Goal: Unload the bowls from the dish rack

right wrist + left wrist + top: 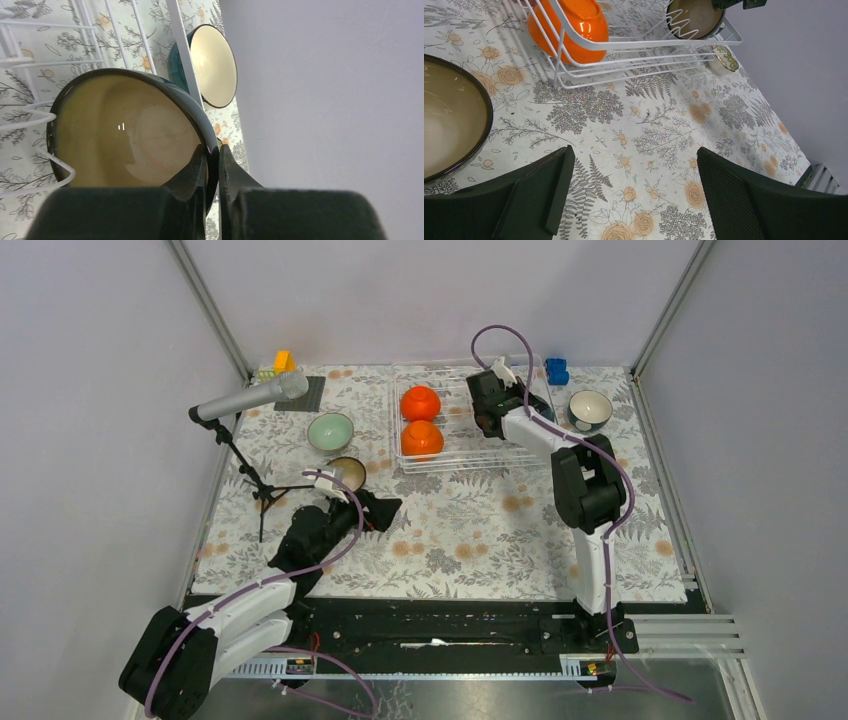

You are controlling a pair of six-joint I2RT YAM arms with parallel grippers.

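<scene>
**Spotter:** What's on your left?

**Operator:** My left gripper (pixel 634 155) hangs low over the table (pixel 480 540) toward its left edge, jaws wide apart and holding nothing. Just beside it sits a brown bowl (pixel 347 472), with the mint bowl (pixel 330 430) behind it. Both are out of the rack.

**Spotter:** And the rack?

**Operator:** The dish rack (pixel 470 468) sits mid-table against the far edge. Two orange bowls (pixel 420 403) stand in its left half. In its right half my right gripper (pixel 212 150) is clenched on the rim of a dark bowl (pixel 125 135), one finger inside and one outside.

**Spotter:** So which step is this?

**Operator:** The pick-up, I'd say. Next I need a clean lift over the rack's side. Then I carry it toward the right edge, where the teal bowl (pixel 590 410) sits.
</scene>
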